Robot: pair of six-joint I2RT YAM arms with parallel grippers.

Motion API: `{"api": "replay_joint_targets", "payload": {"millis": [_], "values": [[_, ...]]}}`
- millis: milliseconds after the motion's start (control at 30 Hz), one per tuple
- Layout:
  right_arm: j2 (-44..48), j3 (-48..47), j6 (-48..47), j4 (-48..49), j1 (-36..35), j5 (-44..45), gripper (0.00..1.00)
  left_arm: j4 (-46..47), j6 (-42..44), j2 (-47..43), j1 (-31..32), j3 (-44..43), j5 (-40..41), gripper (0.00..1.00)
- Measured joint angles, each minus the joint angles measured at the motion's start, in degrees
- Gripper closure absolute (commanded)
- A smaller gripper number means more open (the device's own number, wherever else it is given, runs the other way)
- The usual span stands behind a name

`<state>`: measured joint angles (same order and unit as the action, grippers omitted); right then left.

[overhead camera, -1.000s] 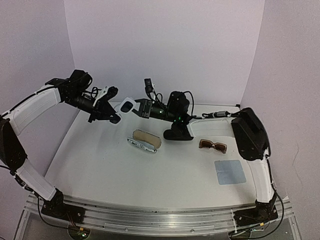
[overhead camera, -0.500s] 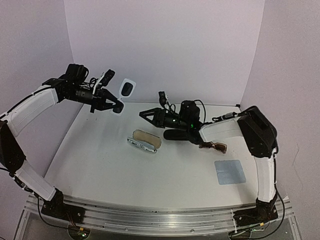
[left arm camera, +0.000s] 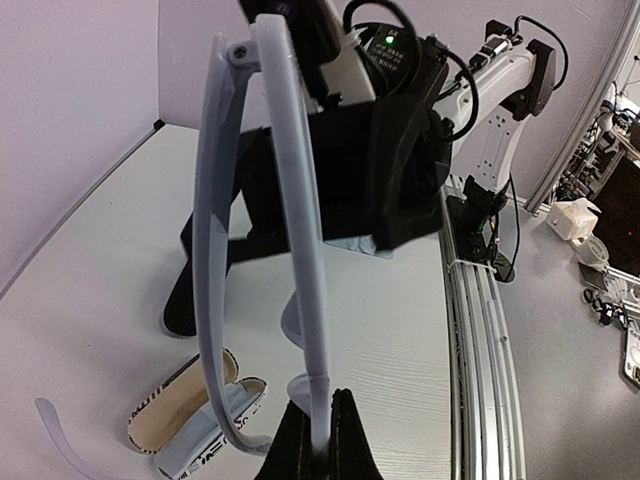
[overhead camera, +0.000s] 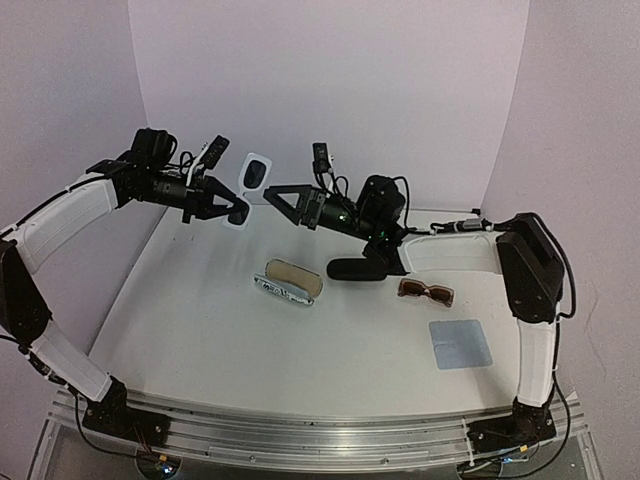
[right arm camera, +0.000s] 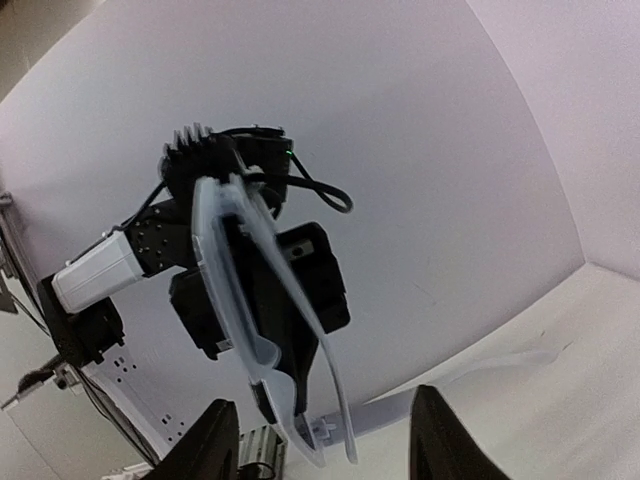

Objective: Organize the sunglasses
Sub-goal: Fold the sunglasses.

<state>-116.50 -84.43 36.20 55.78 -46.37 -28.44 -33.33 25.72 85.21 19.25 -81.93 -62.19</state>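
Observation:
The white sunglasses (overhead camera: 255,176) hang in the air at the back left, one temple arm folded in and the other out, dark lenses facing the camera. My left gripper (overhead camera: 235,210) is shut on the white front frame at one lens, which the left wrist view shows pinched between the fingertips (left arm camera: 320,440). My right gripper (overhead camera: 278,203) stands open just right of the white sunglasses (right arm camera: 240,290), its fingers (right arm camera: 215,440) spread wide and closed on nothing. The brown sunglasses (overhead camera: 425,291) lie on the table at the right.
An open striped case (overhead camera: 288,281) with a pale cloth inside lies mid-table. A black case (overhead camera: 356,268) sits under the right arm. A pale blue cloth (overhead camera: 460,343) lies at the front right. Walls stand close behind and on both sides.
My right gripper opened, dropped away from the white sunglasses, then rose back toward them. My left gripper lifted the sunglasses higher and has held them steady since.

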Motion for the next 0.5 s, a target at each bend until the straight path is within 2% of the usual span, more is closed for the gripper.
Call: {"api": "replay_joint_targets", "payload": {"millis": [200, 333, 433, 500], "values": [[-5.5, -3.8, 3.1, 0.3, -0.3, -2.1, 0.69, -0.1, 1.0, 0.0, 0.0, 0.0, 0.0, 1.00], [-6.1, -5.5, 5.2, 2.3, -0.3, -5.3, 0.68, -0.1, 1.3, 0.0, 0.0, 0.0, 0.0, 1.00], [-6.2, -6.6, 5.9, 4.0, -0.3, -7.2, 0.60, 0.0, 1.3, 0.0, 0.0, 0.0, 0.1, 1.00], [-6.2, -7.0, 5.9, 5.1, -0.3, -8.2, 0.59, -0.1, 1.3, 0.0, 0.0, 0.0, 0.0, 1.00]]}}
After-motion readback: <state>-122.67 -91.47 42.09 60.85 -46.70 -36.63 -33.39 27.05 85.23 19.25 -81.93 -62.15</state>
